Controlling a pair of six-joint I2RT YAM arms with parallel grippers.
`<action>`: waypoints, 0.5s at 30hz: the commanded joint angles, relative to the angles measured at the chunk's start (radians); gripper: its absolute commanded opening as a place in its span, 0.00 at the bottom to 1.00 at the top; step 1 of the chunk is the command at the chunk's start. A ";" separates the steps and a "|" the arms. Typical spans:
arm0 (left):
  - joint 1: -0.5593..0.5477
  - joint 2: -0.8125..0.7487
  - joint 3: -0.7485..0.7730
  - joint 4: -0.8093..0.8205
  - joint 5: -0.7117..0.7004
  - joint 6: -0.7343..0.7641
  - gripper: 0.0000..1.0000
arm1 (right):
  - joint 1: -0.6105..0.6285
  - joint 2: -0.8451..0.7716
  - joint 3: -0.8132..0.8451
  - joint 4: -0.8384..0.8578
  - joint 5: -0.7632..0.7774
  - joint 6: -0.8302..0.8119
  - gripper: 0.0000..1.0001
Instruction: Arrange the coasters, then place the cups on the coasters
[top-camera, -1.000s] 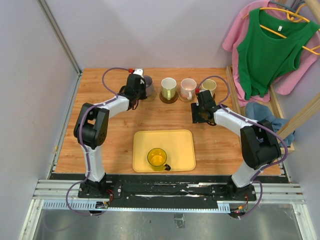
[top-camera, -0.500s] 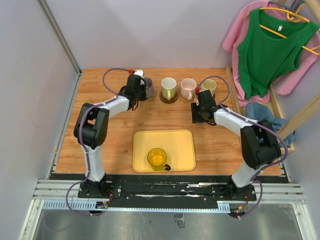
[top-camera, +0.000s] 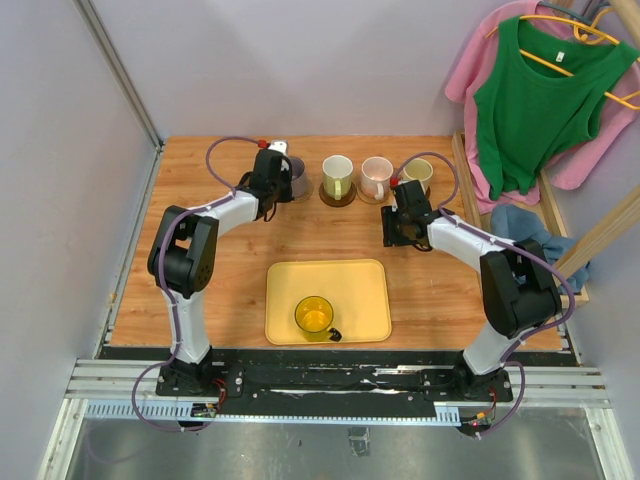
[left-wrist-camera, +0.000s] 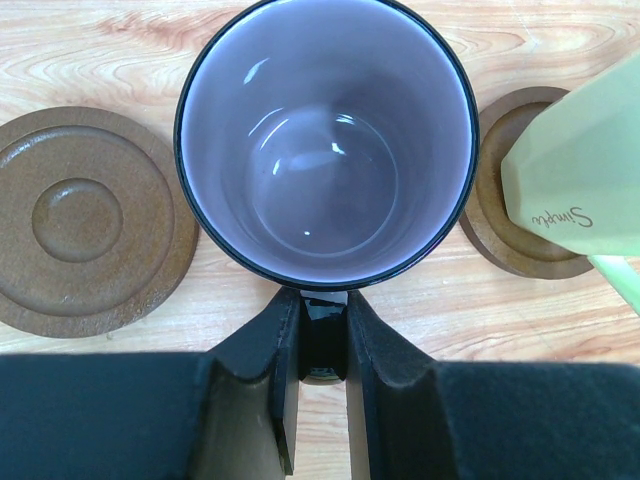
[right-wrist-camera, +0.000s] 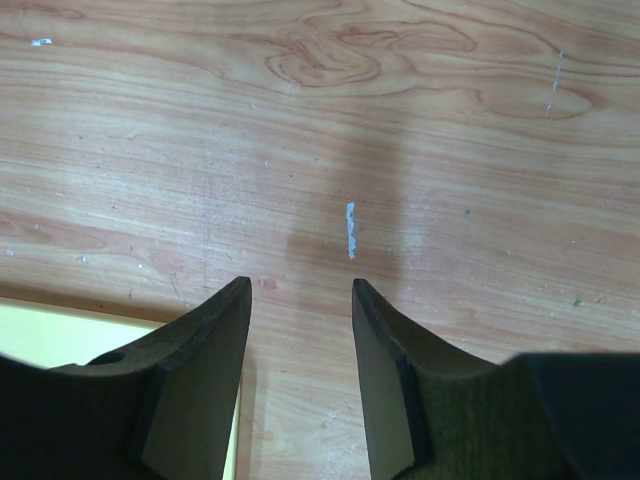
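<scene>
Now clamps the left gripper (left-wrist-camera: 323, 330) on the dark handle of the grey-purple mug (left-wrist-camera: 325, 140), far left on the wooden table (top-camera: 430, 300). Has that mug between two dark brown coasters, on neither: bare coaster (left-wrist-camera: 85, 220) to its left, second coaster (left-wrist-camera: 490, 200) to its right, under the pale green mug (left-wrist-camera: 570, 170). Shows pink mug (top-camera: 376, 177) and cream mug (top-camera: 419, 172) further right in the same back row. Holds the right gripper (right-wrist-camera: 300, 330) with jaws apart, empty, above bare wood beside a corner of the yellow tray (right-wrist-camera: 40, 335). Has the yellow mug (top-camera: 314, 316) standing on that tray.

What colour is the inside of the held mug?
Pale purple; the mug shows best in the left wrist view.
</scene>
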 joint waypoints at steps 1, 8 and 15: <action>0.003 0.005 0.058 0.063 0.011 0.005 0.01 | -0.010 0.014 -0.007 0.009 -0.009 0.010 0.46; 0.002 0.012 0.064 0.052 0.014 0.007 0.01 | -0.010 0.016 -0.008 0.009 -0.013 0.010 0.46; 0.002 0.020 0.086 0.014 0.007 0.011 0.07 | -0.010 0.021 -0.005 0.009 -0.020 0.011 0.46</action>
